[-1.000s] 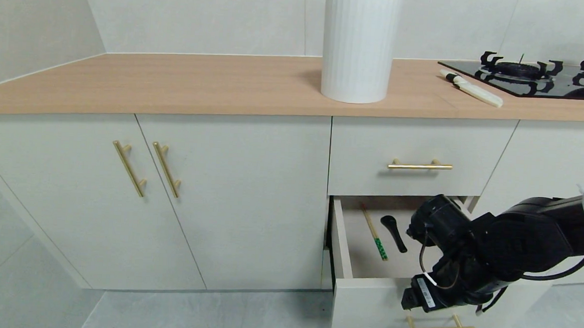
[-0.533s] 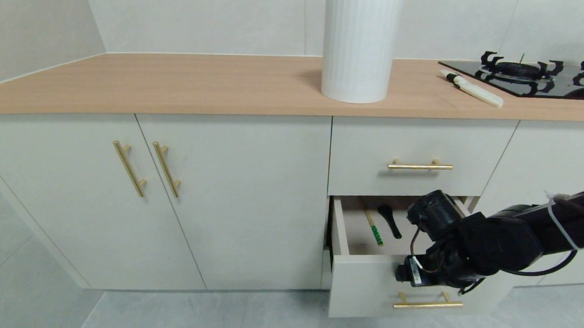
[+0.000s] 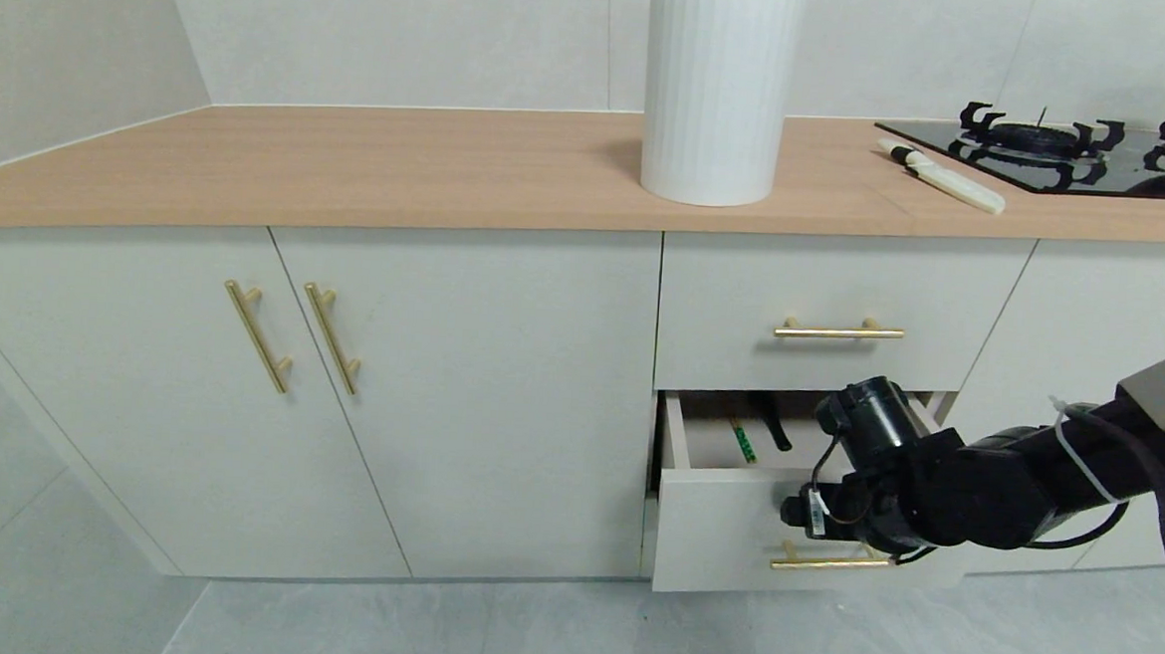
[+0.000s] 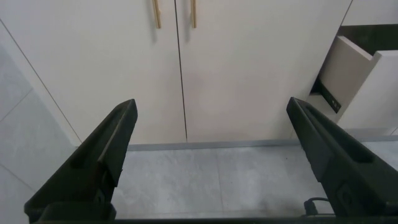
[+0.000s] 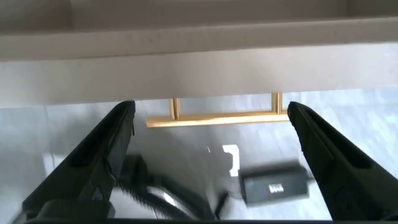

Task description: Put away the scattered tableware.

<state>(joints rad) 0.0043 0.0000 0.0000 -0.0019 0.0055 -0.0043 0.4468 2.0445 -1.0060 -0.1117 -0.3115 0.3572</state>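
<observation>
— Which step is it on?

— Closing up, I'd say. The lower drawer (image 3: 721, 534) stands only partly out. Inside it the chopsticks (image 3: 741, 441) and the black spoon (image 3: 775, 429) lie side by side, half under the upper drawer (image 3: 834, 280).

— And the hand?

— The right gripper (image 5: 210, 111) is low against the drawer front, just above the gold handle (image 3: 824, 561). Its fingers are spread wide and grip nothing. From its own camera the handle sits in the gap between them, farther off. Whether it actually presses on the front I can't make out from here.

— So what's next?

— A straight, level push until the front sits flush with the cabinet. It should stay square to the face, so a finger doesn't hook the handle.

— And the other arm?

— The left gripper (image 4: 211, 106) hangs low facing the cabinet doors (image 4: 249, 68), with its jaws apart and empty.

— Anything in the way?

— Nothing by the drawer. Up on the countertop (image 3: 352, 165) a white-bladed knife (image 3: 939, 176) lies between the ribbed white vase (image 3: 715, 90) and the gas hob (image 3: 1050, 152). If that counts as tableware, the job isn't finished.
</observation>
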